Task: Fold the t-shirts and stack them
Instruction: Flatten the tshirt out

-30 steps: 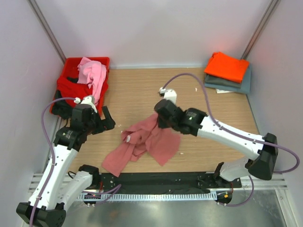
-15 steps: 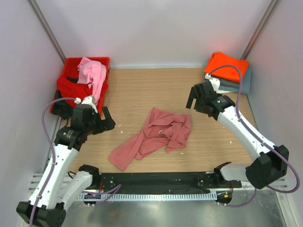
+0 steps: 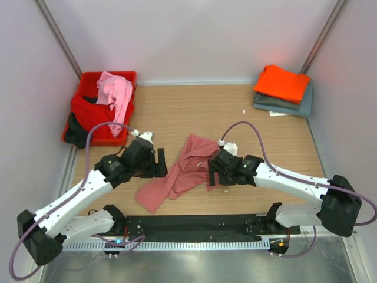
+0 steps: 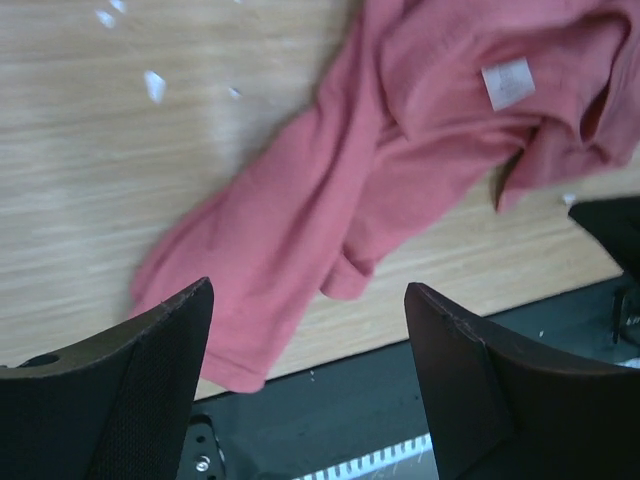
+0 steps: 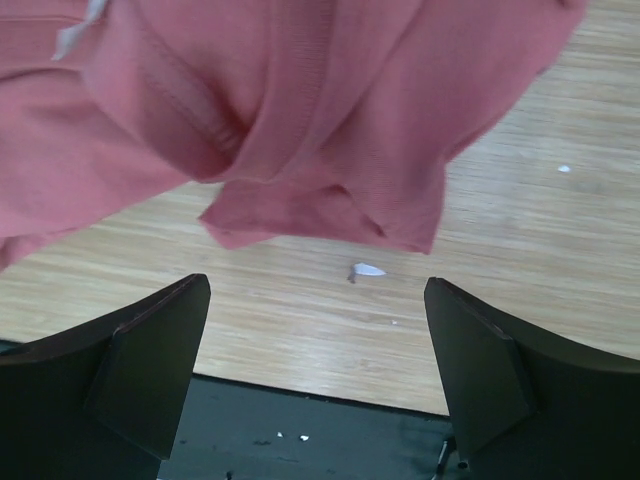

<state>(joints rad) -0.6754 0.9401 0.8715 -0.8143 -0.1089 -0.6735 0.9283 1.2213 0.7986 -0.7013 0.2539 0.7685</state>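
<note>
The wooden counter carries everything. A dusty salmon-pink t-shirt lies crumpled near its middle, toward the near edge, with one long fold trailing to the near left. It is bunched up on the wood.

At the back left corner sits a red crate. A light pink shirt is draped over its top, a red shirt spills over its front, and a dark one hangs at its near left corner. At the back right corner an orange shirt lies folded on top of a folded grey-blue shirt.

The left hand hangs just over the left side of the salmon shirt, fingers spread and gripping nothing. The right hand is low at the shirt's right edge, fingers also spread wide with the hem ahead of them, and holds nothing.

A white label shows on the salmon cloth. A few white scraps dot the wood beside it.
</note>
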